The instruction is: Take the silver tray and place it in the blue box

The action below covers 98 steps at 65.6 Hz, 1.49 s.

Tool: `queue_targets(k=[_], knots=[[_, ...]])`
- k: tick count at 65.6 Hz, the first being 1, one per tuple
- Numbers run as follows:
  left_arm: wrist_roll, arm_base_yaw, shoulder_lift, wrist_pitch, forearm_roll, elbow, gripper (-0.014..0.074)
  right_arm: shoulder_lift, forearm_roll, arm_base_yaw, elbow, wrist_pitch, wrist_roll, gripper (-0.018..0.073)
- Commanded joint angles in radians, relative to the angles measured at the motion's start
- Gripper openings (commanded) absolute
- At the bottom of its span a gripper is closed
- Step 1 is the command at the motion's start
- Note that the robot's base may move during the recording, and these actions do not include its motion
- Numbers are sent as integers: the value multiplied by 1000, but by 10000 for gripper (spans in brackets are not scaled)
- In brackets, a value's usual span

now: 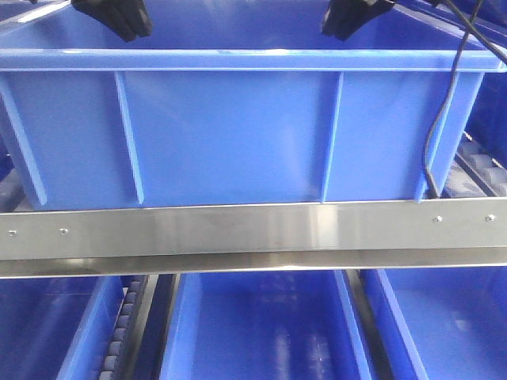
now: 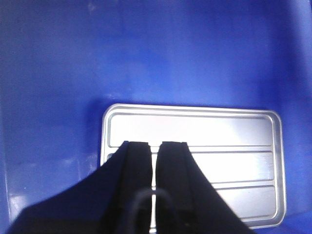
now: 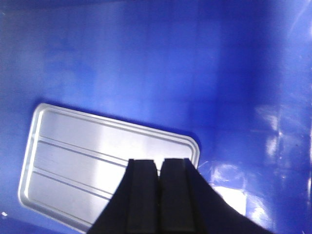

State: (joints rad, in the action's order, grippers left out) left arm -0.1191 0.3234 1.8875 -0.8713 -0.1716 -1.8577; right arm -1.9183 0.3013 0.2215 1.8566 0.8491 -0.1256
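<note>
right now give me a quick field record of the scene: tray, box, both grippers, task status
silver tray: lies flat on the floor of the blue box, floor side up, ribs showing
blue box: open-topped, sits on a metal rail
left gripper: above the tray, fingers nearly together, holding nothing
right gripper: above the tray's corner, fingers nearly together, holding nothing
other crates: blue, on the level below
task status: tray is inside the box; looks done

Steel rail (image 1: 253, 229), blue crates (image 1: 265, 328) below
</note>
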Motion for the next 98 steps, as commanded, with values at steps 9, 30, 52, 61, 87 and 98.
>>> queue_targets(k=[9,30,52,61,87,98], knots=[[-8,-7,-131,60,-19,-36,-13,150,32,-1,36,-69,39,55],[-8,54,-420,425,-19,338,-13,480,-49,66,-354,-441,176,55],[-8,61,-852,871,70,983,-13,958,-124,82,-1034,-905,179,55],[-8,61,-1116,895,166,1232,-13,1197,-209,82,-1252,-940,179,55],[-8,61,-1813,880,164,1566,-13,1729,-209,82,-1490,-856,179,55],[-8,61,-1870,880,164,1601,-13,1749,-209,82,-1491,-807,179,55]])
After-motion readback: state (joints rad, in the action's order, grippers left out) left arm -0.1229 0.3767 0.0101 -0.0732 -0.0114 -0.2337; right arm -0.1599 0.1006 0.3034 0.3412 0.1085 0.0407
